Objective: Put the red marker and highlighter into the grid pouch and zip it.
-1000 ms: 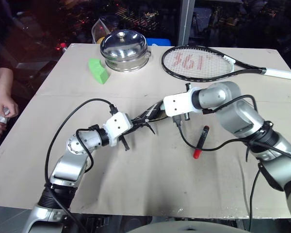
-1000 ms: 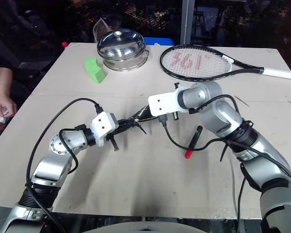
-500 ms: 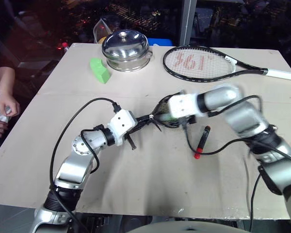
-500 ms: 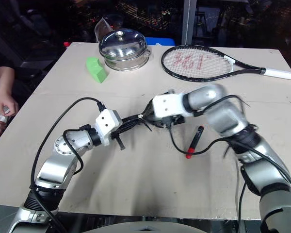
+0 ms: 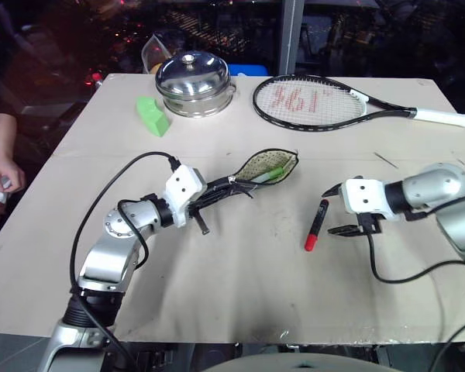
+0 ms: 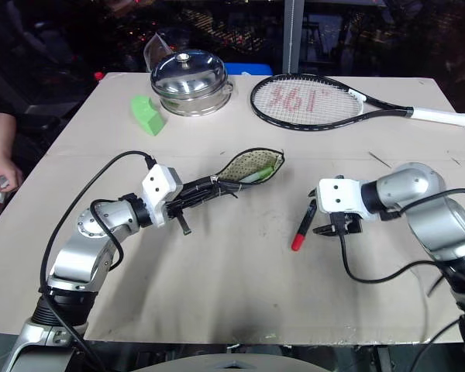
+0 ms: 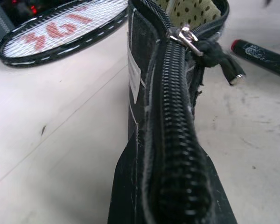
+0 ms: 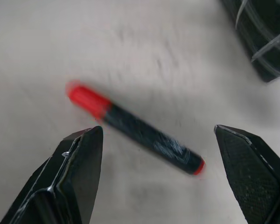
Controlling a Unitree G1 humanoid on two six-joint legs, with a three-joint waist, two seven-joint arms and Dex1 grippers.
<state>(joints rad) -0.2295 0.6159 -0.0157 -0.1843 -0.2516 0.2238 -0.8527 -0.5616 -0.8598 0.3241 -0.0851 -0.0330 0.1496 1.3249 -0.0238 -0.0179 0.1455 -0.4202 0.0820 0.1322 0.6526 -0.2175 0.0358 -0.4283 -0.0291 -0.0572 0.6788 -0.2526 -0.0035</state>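
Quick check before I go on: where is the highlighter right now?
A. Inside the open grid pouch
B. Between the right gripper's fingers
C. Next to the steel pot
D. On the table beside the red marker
A: the highlighter lies in the open mouth of the grid pouch, on the speckled lining, while the red marker is on the table.

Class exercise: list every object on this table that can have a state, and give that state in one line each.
grid pouch: open, held up by left tool
highlighter: inside pouch
red marker: lying on table, capped
right tool: open beside marker
pot: lidded
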